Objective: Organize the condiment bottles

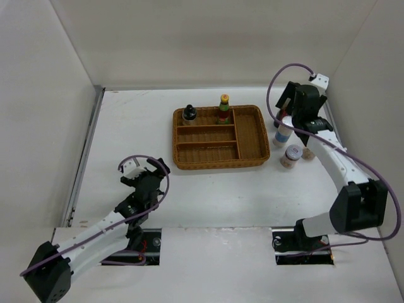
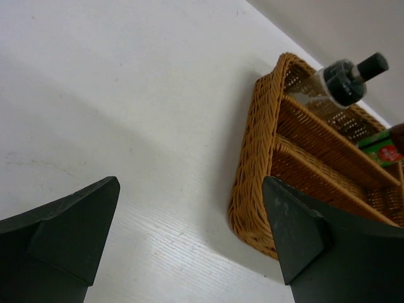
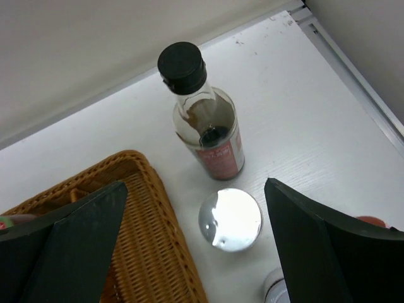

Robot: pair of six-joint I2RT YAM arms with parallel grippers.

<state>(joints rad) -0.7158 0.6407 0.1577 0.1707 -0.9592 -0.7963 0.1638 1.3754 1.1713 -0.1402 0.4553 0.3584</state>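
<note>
Two stood in wicker tray (image 1: 221, 164) back compartment: squat black-capped bottle (image 1: 189, 113), yellow-capped bottle (image 1: 224, 108). Right gripper (image 3: 196, 184) spread wide, poised at dark-sauce bottle beside blue-white cylinder (image 3: 230, 219), right of tray. Left gripper (image 2: 190, 183) wide, idle. Next pick judged: dark-sauce bottle clamped.

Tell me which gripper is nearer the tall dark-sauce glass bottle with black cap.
Right gripper, hovering near the bottle; left gripper is far off, beyond the brown wicker tray.

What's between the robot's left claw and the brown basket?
Nothing, only bare white table. The top view shows that gap between the left gripper and the wicker tray, and the left wrist view shows it too.
</note>
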